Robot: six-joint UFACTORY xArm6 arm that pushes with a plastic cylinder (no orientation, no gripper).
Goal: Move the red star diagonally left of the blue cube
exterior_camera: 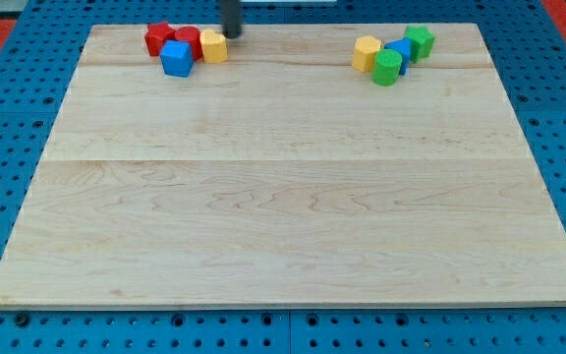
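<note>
A red star (157, 37) lies at the view's top left of the wooden board (283, 197). A blue cube (177, 58) touches it on its lower right. A second red block (189, 40) sits between the star and a yellow block (213, 46). My tip (232, 34) is just right of the yellow block, near the board's top edge, close to it or touching it. The rod comes down from the view's top.
At the view's top right is a second cluster: a yellow block (367, 53), a green cylinder (387, 68), a blue block (401, 54) and a green block (420, 41). A blue pegboard (8, 147) surrounds the board.
</note>
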